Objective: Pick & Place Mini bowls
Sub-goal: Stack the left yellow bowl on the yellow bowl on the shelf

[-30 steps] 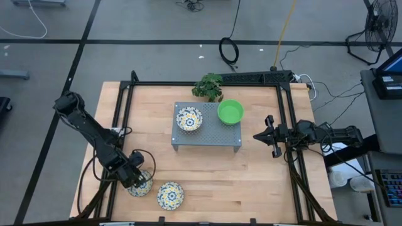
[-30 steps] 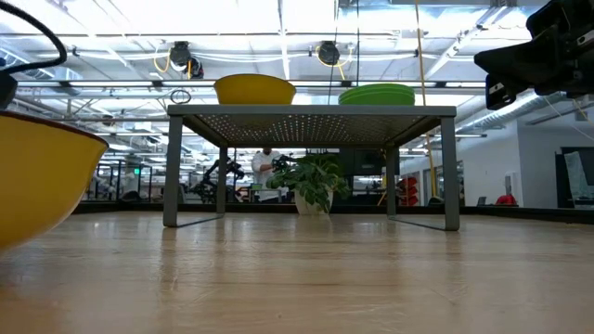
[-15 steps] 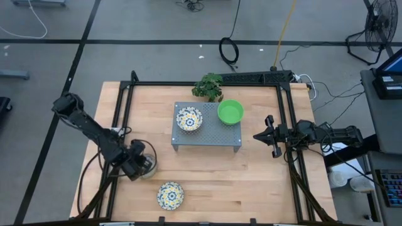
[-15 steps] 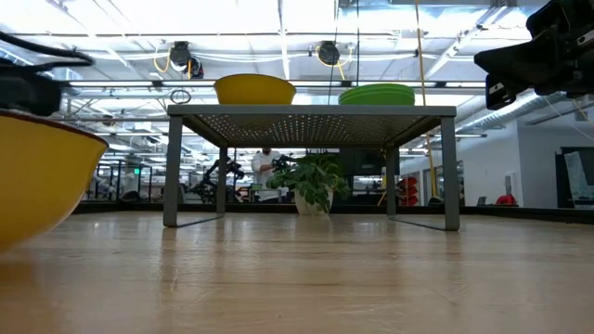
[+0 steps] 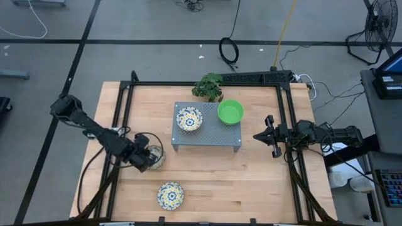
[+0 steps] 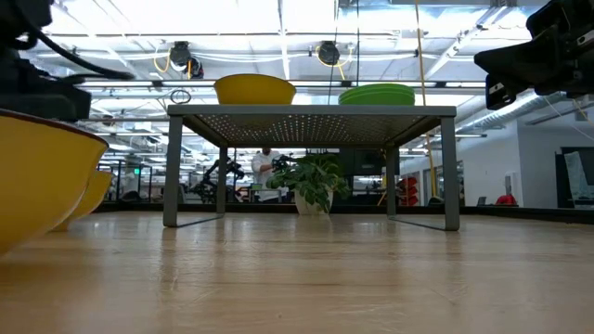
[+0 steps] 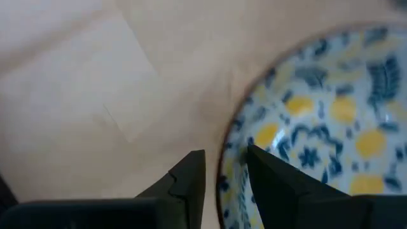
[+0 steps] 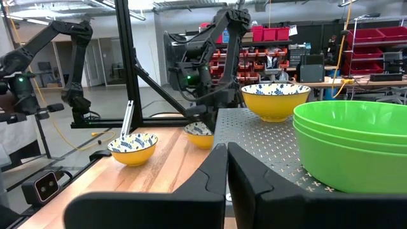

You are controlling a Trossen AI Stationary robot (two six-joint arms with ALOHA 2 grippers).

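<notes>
Bowls first: I saw my left gripper (image 7: 224,181) clamped on the rim of a white blue-and-yellow floral mini bowl (image 5: 156,158), left of the grey perforated metal stand (image 5: 207,133). My right gripper (image 5: 271,135) waited at the table's right, fingers together.

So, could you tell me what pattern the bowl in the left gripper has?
White with blue-and-yellow floral bowl, clearest in the left wrist view.
</notes>
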